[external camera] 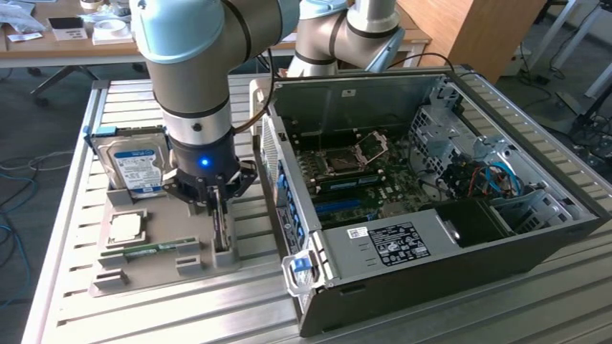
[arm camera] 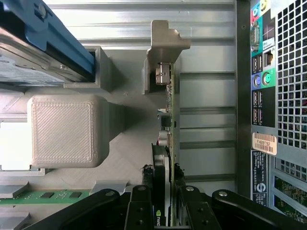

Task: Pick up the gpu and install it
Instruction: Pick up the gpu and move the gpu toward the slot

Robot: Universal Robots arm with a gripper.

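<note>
A tan sticker [arm camera: 264,142] on the back of the computer case [arm camera: 292,96] carries a code reading roughly FH59T32. The gpu [arm camera: 162,184] shows white letters, apparently "nVI". The power supply label [external camera: 402,242] and the hard drive label [external camera: 139,168] are unreadable.

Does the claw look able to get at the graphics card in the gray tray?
Likely yes: the claw is closed on the graphics card from above; the hard drive and computer case stand off to either side.
</note>
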